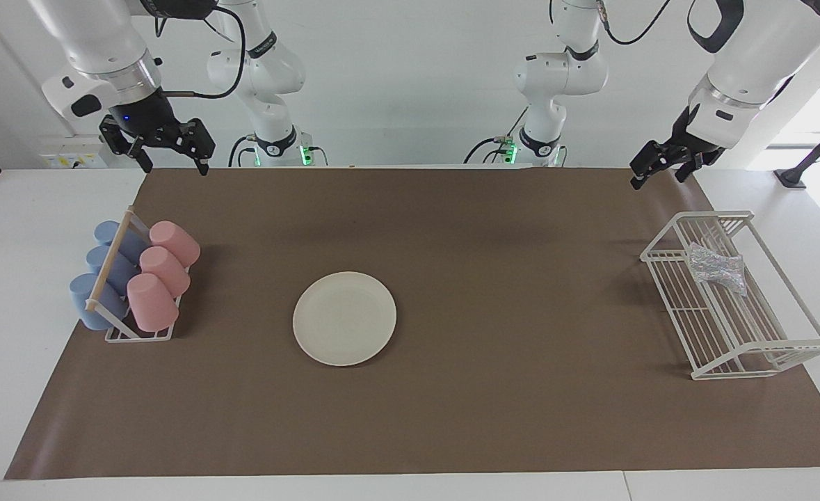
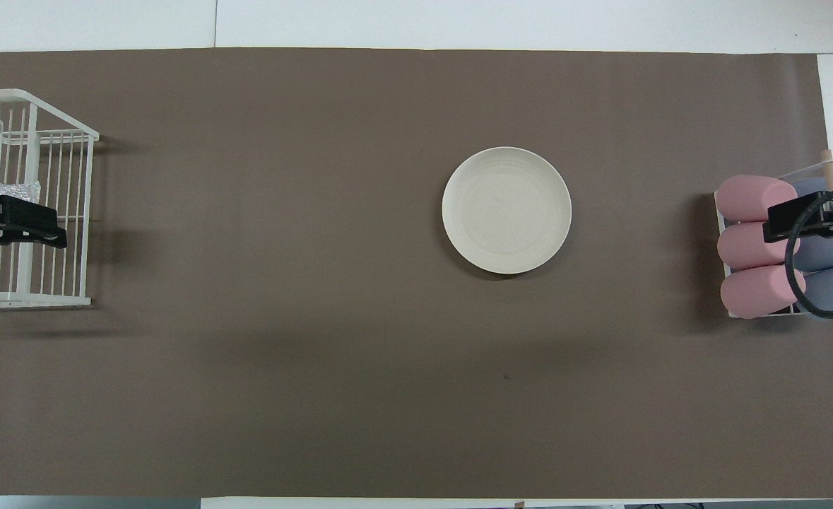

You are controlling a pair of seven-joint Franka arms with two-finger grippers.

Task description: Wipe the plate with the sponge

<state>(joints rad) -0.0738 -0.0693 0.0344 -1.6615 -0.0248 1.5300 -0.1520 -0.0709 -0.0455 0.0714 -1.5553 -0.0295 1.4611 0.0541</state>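
Note:
The cream-white plate lies flat near the middle of the brown mat, with nothing on it. The silver-grey crinkled sponge rests inside the white wire rack at the left arm's end of the table. My left gripper hangs open and empty in the air over that rack, well above the sponge. Over the other end of the mat, above the cup holder, my right gripper also hangs open and empty. Neither gripper touches anything.
A holder with pink cups and blue cups lying on their sides stands at the right arm's end of the table. The brown mat covers most of the white tabletop.

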